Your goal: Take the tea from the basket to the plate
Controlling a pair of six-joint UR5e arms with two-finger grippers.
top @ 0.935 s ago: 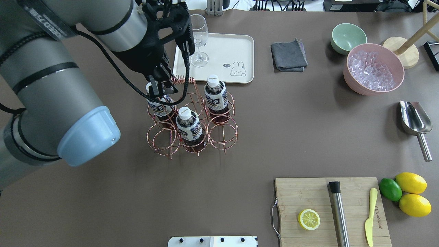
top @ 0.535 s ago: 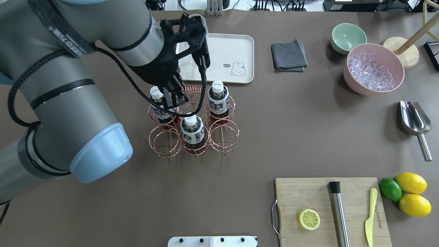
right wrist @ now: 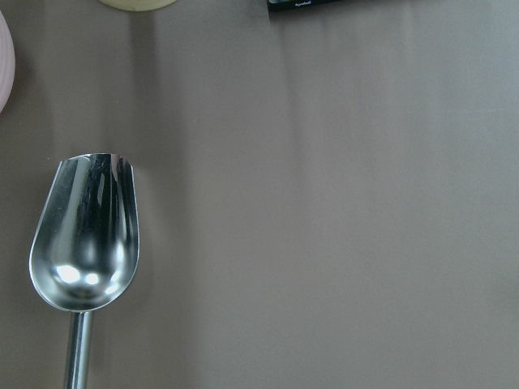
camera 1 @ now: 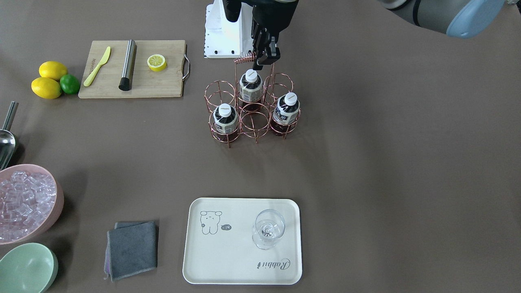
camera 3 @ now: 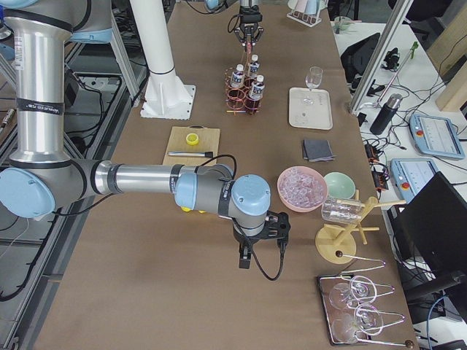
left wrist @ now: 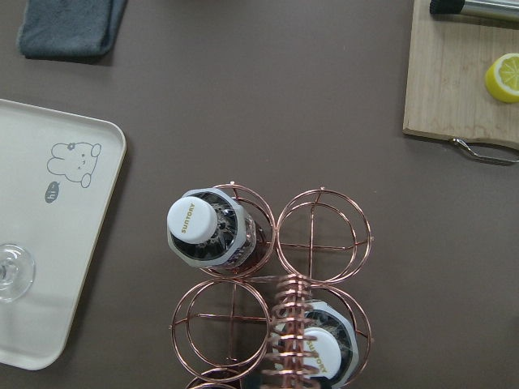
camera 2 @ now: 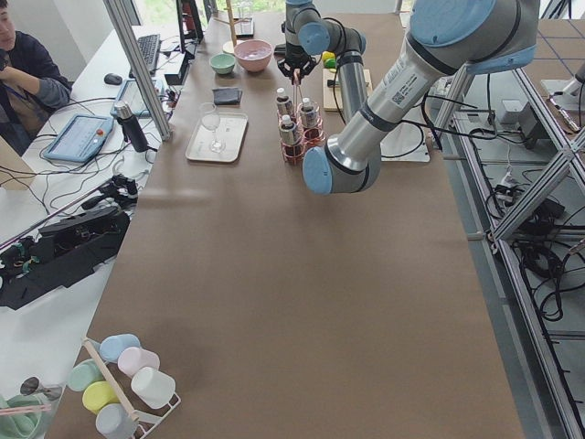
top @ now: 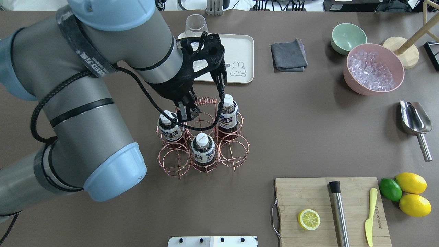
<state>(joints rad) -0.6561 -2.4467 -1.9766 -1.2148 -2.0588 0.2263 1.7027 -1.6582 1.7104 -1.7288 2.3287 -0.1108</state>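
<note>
Left gripper point(top: 187, 114): closed on basket point(left wrist: 293, 320) by its coiled handle, apparently to shift the whole carrier | 3 tea bottles point(top: 203, 151): upright in basket cells, none on plate point(top: 240, 48) | right gripper point(camera 3: 246, 260): open, empty

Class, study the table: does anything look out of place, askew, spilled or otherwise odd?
One oddity: the left gripper seems clamped on the coiled handle of the basket, not on a tea bottle. All three bottles stand upright in their cells; the plate holds only an upright glass. Nothing spilled.
</note>
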